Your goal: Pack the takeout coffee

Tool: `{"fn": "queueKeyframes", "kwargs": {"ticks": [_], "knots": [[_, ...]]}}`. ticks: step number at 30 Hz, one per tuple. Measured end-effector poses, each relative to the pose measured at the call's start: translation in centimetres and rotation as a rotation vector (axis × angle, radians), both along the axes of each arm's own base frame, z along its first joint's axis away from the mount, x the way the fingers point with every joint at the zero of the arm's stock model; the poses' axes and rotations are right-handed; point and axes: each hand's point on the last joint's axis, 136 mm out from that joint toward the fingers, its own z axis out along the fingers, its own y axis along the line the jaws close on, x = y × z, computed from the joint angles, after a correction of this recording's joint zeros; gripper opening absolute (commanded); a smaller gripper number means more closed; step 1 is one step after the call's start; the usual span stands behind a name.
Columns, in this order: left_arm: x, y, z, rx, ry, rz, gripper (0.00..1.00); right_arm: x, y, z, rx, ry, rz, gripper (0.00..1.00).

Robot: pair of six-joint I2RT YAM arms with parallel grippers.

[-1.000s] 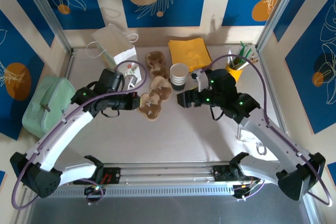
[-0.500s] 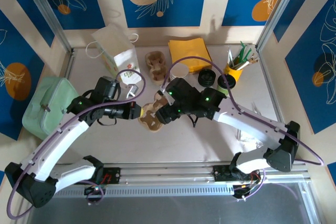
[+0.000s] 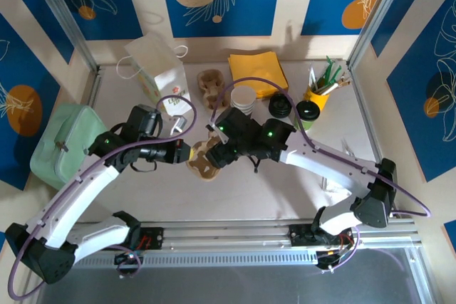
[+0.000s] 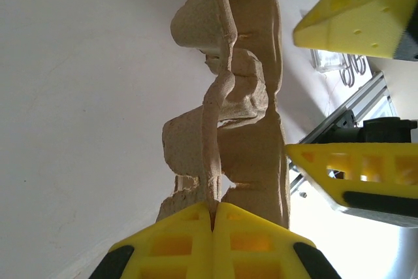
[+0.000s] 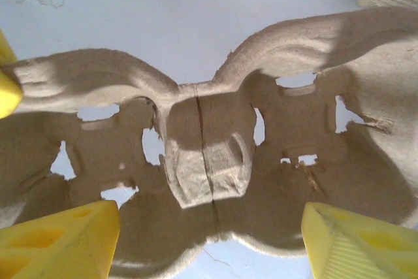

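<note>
From above: L gripper (image 3: 187,152) and R gripper (image 3: 214,156) meet over a pulp cup carrier (image 3: 202,164) at bench (image 3: 271,183) ctr. The takeout coffee (image 3: 308,110) I take to be the black-topped round far right, just beside the yellow utensil pot (image 3: 322,90). Black lids (image 3: 279,106) sit just left of it, and the two are hard to tell apart from up here. A stack of lidless cups (image 3: 243,99) stands left of those, w/ a 2nd carrier (image 3: 211,85), yellow napkins (image 3: 258,70) and a white paper bag (image 3: 158,65) further back. L wrist cam: L jaws closed tight, pinching the carrier's thin edge (image 4: 215,129); R fingers (image 4: 356,11) show on the right, spread apart. R wrist cam: R jaws wide open, both fingers in front of the carrier's face, gripping nothing I can see.
</note>
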Motion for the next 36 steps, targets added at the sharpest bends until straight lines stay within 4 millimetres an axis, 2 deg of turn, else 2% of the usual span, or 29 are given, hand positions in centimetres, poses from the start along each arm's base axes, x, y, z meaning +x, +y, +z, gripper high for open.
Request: {"fn": "queueKeyframes", "kwargs": {"ticks": [6,10,18,30,36], "knots": [[-0.2,0.1,0.4,-0.009,-0.013,0.001,0.01,0.7,1.0,-1.5,-0.034,0.022,-0.015,0.74],[-0.2,0.1,0.4,-0.012,-0.008,0.008,0.01,0.8,1.4,-2.1,-0.043,0.034,-0.019,0.7],[-0.3,0.2,0.0,-0.009,0.006,0.013,0.01,1.1,1.9,-1.8,-0.003,0.021,-0.026,0.68],[-0.4,0.2,0.2,-0.012,0.001,0.013,0.01,1.2,1.9,-1.8,0.007,0.021,-0.03,0.59],[-0.3,0.2,0.1,-0.009,0.004,0.013,0.01,1.3,1.7,-1.9,0.005,0.024,-0.034,0.58]]}}
